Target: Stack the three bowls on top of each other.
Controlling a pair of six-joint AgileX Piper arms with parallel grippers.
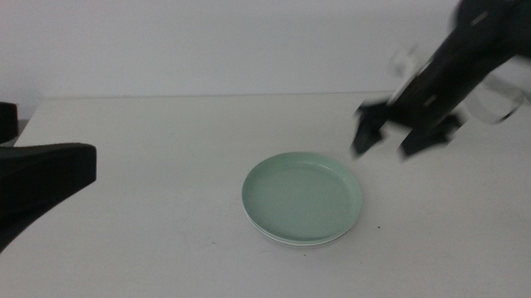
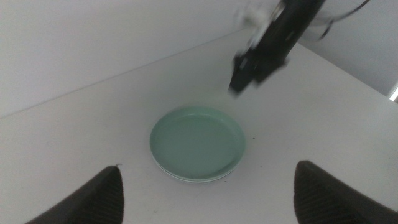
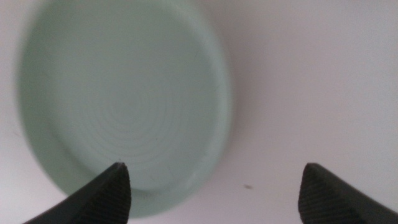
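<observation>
A pale green bowl lies on top of a stack at the table's middle. Under it only a thin white rim of another bowl shows; how many bowls lie beneath is hidden. My right gripper hangs open and blurred in the air, just right of and beyond the stack, holding nothing. My left gripper waits open at the left side, well apart from the stack.
The stack rests on a white table with a pale wall behind it. A small dark speck lies on the table right of the stack.
</observation>
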